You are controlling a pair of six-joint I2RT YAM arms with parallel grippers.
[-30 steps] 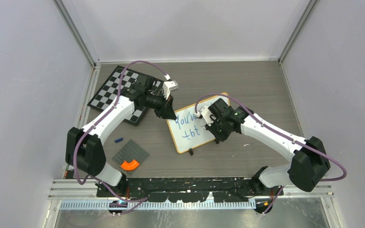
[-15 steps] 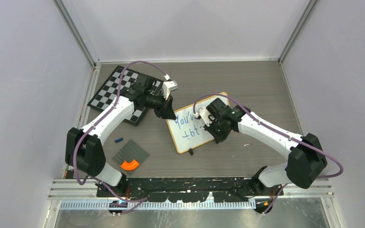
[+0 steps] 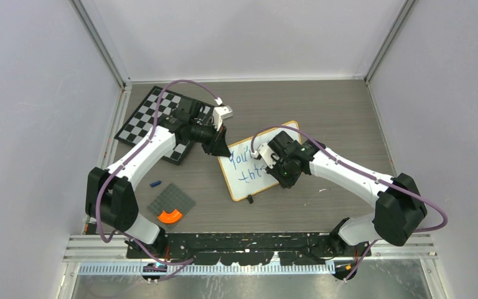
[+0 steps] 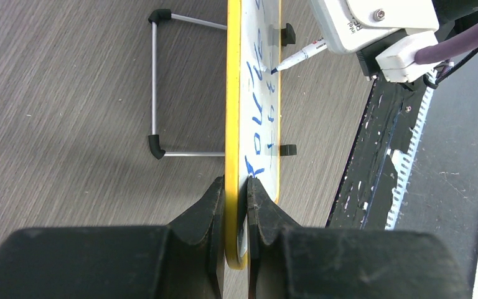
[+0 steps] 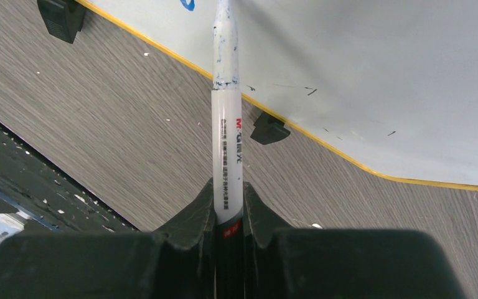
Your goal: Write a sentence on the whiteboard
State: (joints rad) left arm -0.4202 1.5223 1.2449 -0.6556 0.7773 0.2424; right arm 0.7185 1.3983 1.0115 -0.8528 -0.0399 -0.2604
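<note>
The whiteboard point(image 3: 244, 169), white with a yellowish frame and blue handwriting, stands tilted on the table's middle. My left gripper point(image 3: 219, 148) is shut on its upper left edge; in the left wrist view the frame point(image 4: 232, 112) sits pinched in the left gripper point(image 4: 235, 187). A white marker point(image 5: 226, 131) is clamped in my right gripper point(image 5: 229, 190), which hangs over the board's right half point(image 3: 267, 163). The marker point(image 4: 300, 56) has its tip against the written face, beside blue strokes. One black clip foot point(image 5: 267, 128) shows on the board's lower edge point(image 5: 361, 75).
A checkered chessboard point(image 3: 152, 118) lies at the back left under the left arm. A grey studded plate point(image 3: 171, 200) with an orange piece point(image 3: 170, 216) and a small blue item point(image 3: 155, 184) lie front left. A wire stand point(image 4: 155, 81) props the board behind.
My right gripper has slid slightly leftward across the whiteboard with the marker. The left gripper and the board have stayed put.
</note>
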